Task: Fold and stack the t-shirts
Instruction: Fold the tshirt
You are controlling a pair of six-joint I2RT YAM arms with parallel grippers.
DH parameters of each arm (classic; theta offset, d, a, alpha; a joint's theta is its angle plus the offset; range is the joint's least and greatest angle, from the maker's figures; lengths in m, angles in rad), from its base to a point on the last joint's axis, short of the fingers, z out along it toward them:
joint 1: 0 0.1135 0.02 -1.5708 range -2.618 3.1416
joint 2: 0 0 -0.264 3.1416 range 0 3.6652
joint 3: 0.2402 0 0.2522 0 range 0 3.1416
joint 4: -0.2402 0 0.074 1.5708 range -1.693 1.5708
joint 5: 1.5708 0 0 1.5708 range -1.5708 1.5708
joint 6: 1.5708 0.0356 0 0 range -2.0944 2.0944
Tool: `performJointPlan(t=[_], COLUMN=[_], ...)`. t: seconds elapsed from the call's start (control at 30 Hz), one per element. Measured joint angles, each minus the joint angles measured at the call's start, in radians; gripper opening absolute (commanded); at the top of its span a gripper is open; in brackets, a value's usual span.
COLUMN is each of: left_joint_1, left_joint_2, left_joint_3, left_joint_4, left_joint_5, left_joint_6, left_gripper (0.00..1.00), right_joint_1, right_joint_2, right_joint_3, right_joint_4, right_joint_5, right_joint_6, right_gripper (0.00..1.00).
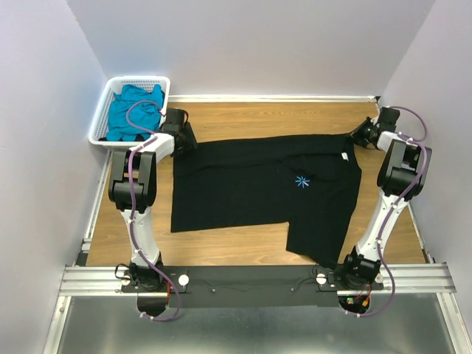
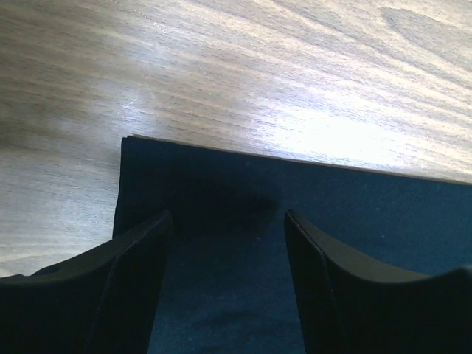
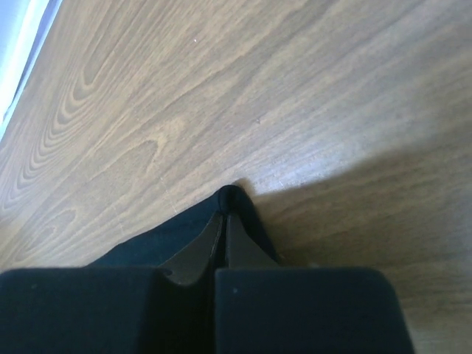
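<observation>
Item 1: The black t-shirt (image 1: 251,188) lies spread flat on the wooden counter (image 1: 243,118), between the 2 arms. Its right portion reaches nearer to the arm bases than its left portion. A light-blue starburst print (image 1: 301,181) shows right of centre, and a small white label (image 1: 344,156) sits near the far right edge.

Item 2: The teal t-shirt (image 1: 133,110) is bunched inside the white slotted basket (image 1: 140,80), which stands at the far left corner of the counter, apart from the black t-shirt.

Item 3: The left pincer (image 2: 228,217) is at the far left corner of the black t-shirt. Its jaws stand wide, 1 to each side of a strip of dark cloth just inside the far hem, and nothing is clamped between them. Whether the fingertips touch the cloth cannot be told.

Item 4: The right pincer (image 3: 225,214) is at the far right corner of the same garment. Its jaws are pressed together, with a small point of black cloth pinched between the tips and bare wood beyond.
</observation>
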Motion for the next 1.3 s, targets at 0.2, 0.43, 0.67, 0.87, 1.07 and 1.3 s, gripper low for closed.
performJointPlan(t=[0.2,0.43,0.67,0.87,1.07,1.3], left_joint_1=[-0.001,-0.012,-0.099,-0.18,-0.177,-0.177], left_joint_2=[-0.004,-0.061,-0.291,-0.575,-0.758,-0.884], left_joint_3=[0.0,0.002,-0.045,-0.251,-0.47,-0.573], left_joint_4=[0.004,-0.048,-0.066,-0.032,-0.031,-0.007], left_joint_5=[0.015,0.011,-0.077,-0.157,-0.224,-0.28], left_joint_6=[0.001,0.021,0.066,0.111,0.135,0.151], left_gripper=[0.89,0.99,0.98,0.97,0.96,0.96], right_joint_1=[0.0,0.022,0.262,0.563,0.674,0.687], right_joint_2=[-0.019,-0.177,-0.546,-0.724,-0.707,-0.624], right_joint_3=[-0.018,-0.108,-0.288,-0.485,-0.543,-0.527], right_joint_4=[0.001,-0.043,-0.094,-0.166,-0.276,-0.295], right_joint_5=[0.01,0.121,0.314,0.388,0.413,0.491], right_joint_6=[-0.017,-0.089,-0.242,-0.343,-0.394,-0.443], right_gripper=[0.23,0.42,0.42,0.36,0.36,0.36])
